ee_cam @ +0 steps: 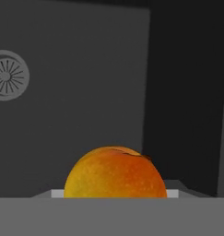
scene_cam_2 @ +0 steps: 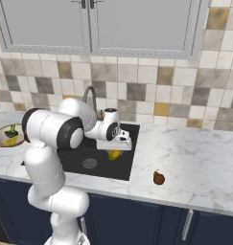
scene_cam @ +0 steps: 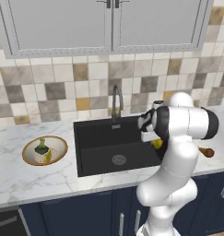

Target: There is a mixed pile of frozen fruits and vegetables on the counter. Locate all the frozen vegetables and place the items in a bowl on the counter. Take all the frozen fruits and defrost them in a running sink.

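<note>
- Currently the gripper (scene_cam_2: 115, 149) hangs over the sink (scene_cam_2: 75, 158), jaws closed on the round fruit (ee_cam: 115, 173).
- Separately, the pear-shaped fruit (scene_cam_2: 158, 178) lies on the counter (scene_cam_2: 194, 162).
- Both vegetables (scene_cam: 43, 151) sit in the bowl (scene_cam: 28, 159).

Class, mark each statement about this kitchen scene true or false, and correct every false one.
1. The bowl holds the two vegetables. True.
2. The brown pear-shaped fruit lies in the sink. False: it sits on the counter, right of the sink.
3. The gripper carries a yellow-orange round fruit over the basin. True.
4. The tap stands at the sink's front edge. False: it rises at the back, by the tiled wall.
</note>
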{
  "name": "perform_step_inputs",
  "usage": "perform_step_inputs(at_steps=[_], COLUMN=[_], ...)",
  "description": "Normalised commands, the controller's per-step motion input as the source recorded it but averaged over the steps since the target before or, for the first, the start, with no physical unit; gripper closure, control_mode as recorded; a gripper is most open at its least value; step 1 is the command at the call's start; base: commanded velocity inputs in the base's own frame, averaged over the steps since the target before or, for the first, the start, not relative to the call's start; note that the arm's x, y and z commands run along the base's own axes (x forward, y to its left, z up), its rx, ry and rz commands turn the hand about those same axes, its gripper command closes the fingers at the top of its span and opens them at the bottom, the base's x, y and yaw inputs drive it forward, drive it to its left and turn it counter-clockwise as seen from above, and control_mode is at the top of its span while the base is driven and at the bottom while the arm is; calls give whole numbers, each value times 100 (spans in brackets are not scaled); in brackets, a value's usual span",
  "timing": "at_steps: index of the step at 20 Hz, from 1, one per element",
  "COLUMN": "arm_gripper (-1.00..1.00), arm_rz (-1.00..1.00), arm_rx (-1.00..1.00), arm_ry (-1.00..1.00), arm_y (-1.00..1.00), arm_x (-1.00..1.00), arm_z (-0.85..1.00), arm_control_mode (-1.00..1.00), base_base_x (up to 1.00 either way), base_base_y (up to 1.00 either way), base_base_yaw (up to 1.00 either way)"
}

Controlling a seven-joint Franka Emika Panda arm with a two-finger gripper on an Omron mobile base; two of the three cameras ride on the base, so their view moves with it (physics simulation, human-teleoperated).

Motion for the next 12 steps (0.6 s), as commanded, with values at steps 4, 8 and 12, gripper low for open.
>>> perform_step_inputs(at_steps=[4, 8, 12], arm_gripper=[100, 100, 100], arm_rz=[0, 0, 0], arm_rx=[-1, -2, -4], arm_ry=[-9, -8, -4], arm_y=[26, 24, 8], arm_x=[5, 18, 24], arm_z=[-28, -26, -32], arm_control_mode=[-100, -100, -100], base_base_x=[0, 0, 0], base_base_y=[0, 0, 0], base_base_yaw=[0, 0, 0])
